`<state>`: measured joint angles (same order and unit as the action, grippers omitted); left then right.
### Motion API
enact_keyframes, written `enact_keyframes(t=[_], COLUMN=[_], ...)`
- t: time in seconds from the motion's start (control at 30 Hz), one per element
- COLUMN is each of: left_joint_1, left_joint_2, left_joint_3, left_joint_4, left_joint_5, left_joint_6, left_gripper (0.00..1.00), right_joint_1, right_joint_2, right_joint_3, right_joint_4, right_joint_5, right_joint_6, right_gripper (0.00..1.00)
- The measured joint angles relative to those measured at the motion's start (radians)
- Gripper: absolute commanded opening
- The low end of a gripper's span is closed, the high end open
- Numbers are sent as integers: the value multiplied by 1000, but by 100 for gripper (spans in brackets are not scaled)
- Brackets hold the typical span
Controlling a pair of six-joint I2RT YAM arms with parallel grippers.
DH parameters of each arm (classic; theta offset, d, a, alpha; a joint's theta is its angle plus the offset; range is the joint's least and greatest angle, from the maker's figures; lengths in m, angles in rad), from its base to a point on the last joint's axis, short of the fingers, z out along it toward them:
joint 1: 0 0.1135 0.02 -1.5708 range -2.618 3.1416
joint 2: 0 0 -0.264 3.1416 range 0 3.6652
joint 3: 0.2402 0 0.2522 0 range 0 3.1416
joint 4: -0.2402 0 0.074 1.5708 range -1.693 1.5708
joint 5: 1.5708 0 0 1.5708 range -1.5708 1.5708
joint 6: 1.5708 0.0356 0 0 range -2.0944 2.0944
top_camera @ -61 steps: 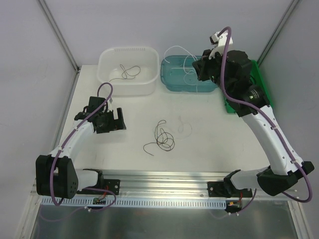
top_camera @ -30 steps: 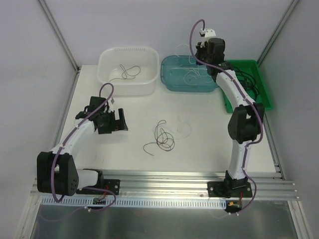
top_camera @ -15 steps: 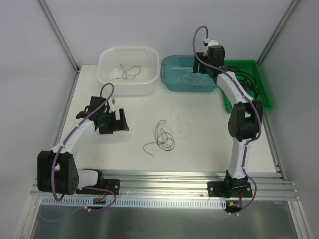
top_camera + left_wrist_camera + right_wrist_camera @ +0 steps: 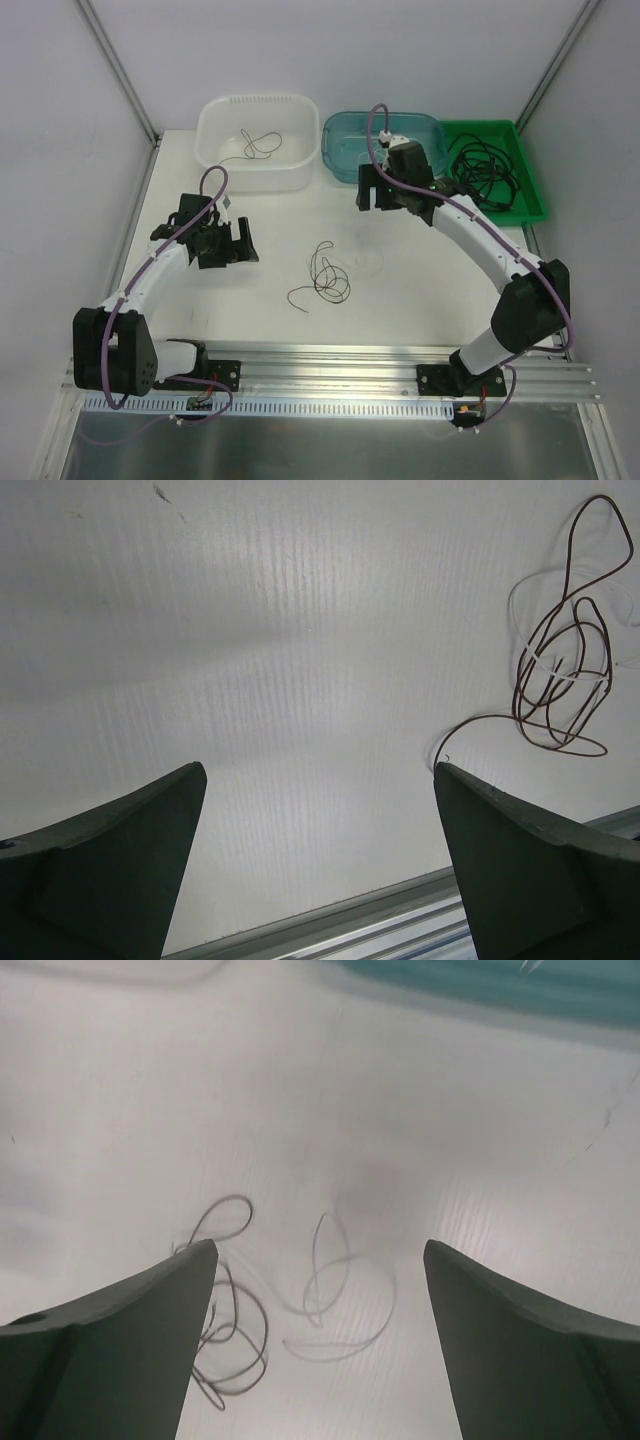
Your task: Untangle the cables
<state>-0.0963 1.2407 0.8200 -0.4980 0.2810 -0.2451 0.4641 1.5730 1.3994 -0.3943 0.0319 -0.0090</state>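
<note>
A tangle of thin dark wiry cable [image 4: 326, 276] lies mid-table, with a thin white cable [image 4: 368, 257] looped just to its right. The left wrist view shows the dark cable [image 4: 562, 685] crossed by the white cable [image 4: 545, 665] at the far right. In the right wrist view the dark cable [image 4: 238, 1328] and the pale cable [image 4: 338, 1278] lie below the jaws. My left gripper [image 4: 246, 242] [image 4: 318, 772] is open and empty, left of the tangle. My right gripper [image 4: 368, 195] [image 4: 320, 1248] hangs open and empty above the table, beyond the tangle.
A white bin [image 4: 215, 172] at the back holds one dark cable [image 4: 255, 144]. Beside it stands a teal bin [image 4: 340, 160] [image 4: 500, 985], partly hidden by my right arm. A green tray [image 4: 530, 195] at the back right holds a thick black cable [image 4: 485, 168]. A metal rail [image 4: 330, 355] runs along the near edge.
My right gripper opened over the teal bin, then swung down and left to hang above the table near the tangle. The left arm has not moved.
</note>
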Motion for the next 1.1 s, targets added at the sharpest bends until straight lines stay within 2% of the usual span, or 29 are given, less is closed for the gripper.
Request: enact_keyframes(t=[0.17, 0.33, 0.53, 0.7, 1.1], left_joint_1=[0, 0, 0, 0, 0], left_joint_2=[0, 0, 0, 0, -7], left_joint_3=[0, 0, 0, 0, 0], left_joint_4=[0, 0, 0, 0, 0], left_joint_5=[-1, -1, -1, -1, -1], left_joint_6=[0, 0, 1, 1, 1], left_gripper=[99, 99, 99, 99, 99], right_joint_1=[95, 169, 237, 248, 243], right_joint_2=[-18, -13, 68, 155, 254], right_joint_3=[-146, -238, -242, -242, -244], right_joint_4=[-56, -91, -91, -94, -79], right_joint_5=[28, 140, 287, 348, 370], right_joint_6=[71, 206, 375, 473, 580], right_gripper=[87, 88, 93, 96, 95])
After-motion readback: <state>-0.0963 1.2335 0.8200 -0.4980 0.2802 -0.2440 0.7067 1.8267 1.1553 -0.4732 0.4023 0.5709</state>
